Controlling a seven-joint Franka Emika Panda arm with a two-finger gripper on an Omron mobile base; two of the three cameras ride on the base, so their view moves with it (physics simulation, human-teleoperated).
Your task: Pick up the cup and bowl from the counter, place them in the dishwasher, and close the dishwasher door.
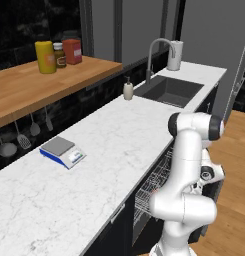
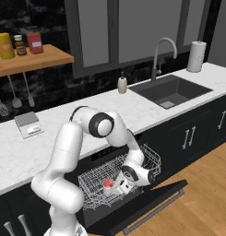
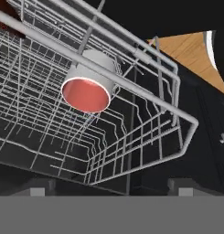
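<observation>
Lying sideways in rack (image 3: 145,137), cup (image 3: 88,87) partly masked by wires.

Domestic kitchen. Indicators: a white marble tabletop (image 2: 133,108) over black cabinets (image 2: 197,133); a sink (image 2: 172,92) with a curved faucet (image 2: 161,55) at 1 o'clock; an open dishwasher (image 2: 128,184) with a wire rack (image 3: 109,137); a wooden shelf (image 1: 39,80) with jars (image 1: 59,55) at 10 o'clock; utensils (image 1: 19,140) hanging beneath; a kitchen scale (image 1: 63,152).
</observation>
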